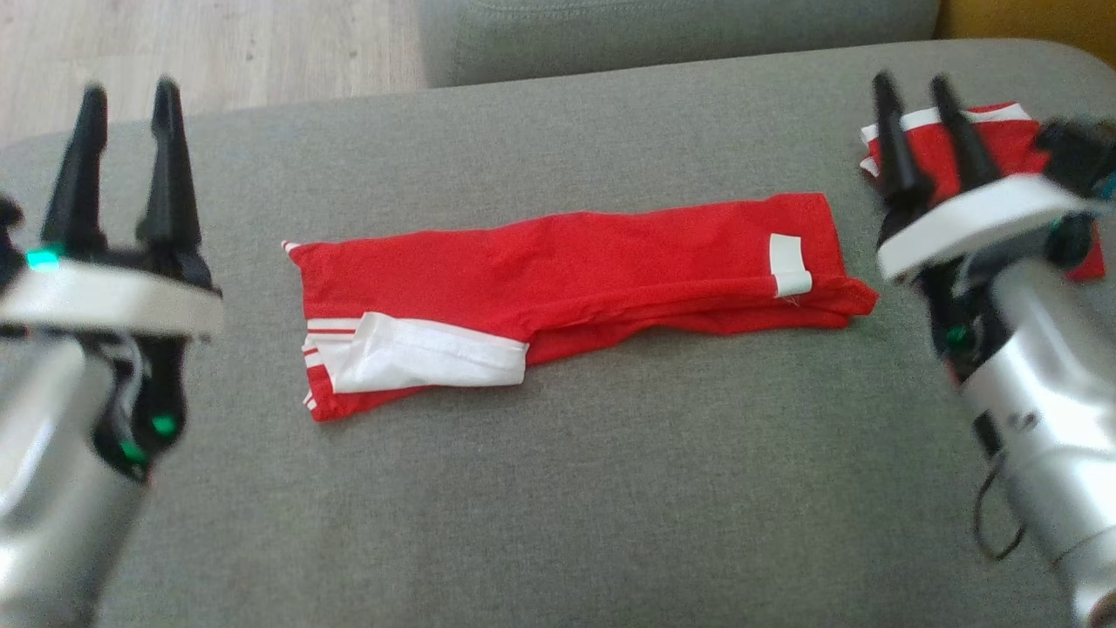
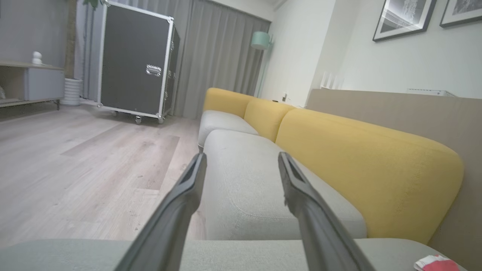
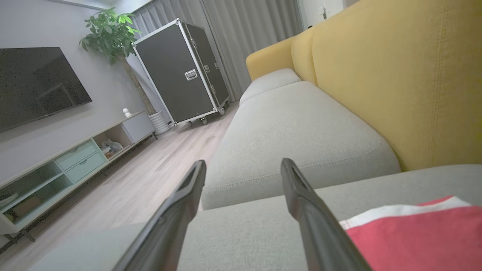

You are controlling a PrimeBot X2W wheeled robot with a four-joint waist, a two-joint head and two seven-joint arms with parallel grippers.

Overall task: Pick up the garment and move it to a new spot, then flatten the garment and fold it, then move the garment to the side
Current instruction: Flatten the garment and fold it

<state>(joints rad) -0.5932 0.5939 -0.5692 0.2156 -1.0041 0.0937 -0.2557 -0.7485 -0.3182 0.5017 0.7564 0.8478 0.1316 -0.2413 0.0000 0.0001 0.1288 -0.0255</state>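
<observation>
The garment [image 1: 575, 279] is red with white trim and lies in a long folded strip across the middle of the grey sofa seat [image 1: 558, 488]. My left gripper [image 1: 129, 90] hovers to its left, open, fingers apart with nothing between them; it stands the same way in the left wrist view [image 2: 241, 156]. To the garment's right, my right gripper [image 1: 913, 83] is also open and empty [image 3: 244, 163]. It is over the left part of a second folded red and white garment [image 1: 1003, 139], whose white-banded far edge [image 3: 414, 237] runs beneath the fingers.
Yellow backrests [image 3: 395, 75] run along the sofa's far side. The wooden floor [image 2: 75, 169] lies past the seat's left end, with a black flight case [image 2: 135, 64] and a TV cabinet [image 3: 75, 158] beyond. A scrap of red and white cloth [image 2: 433, 262] shows at the left wrist view's corner.
</observation>
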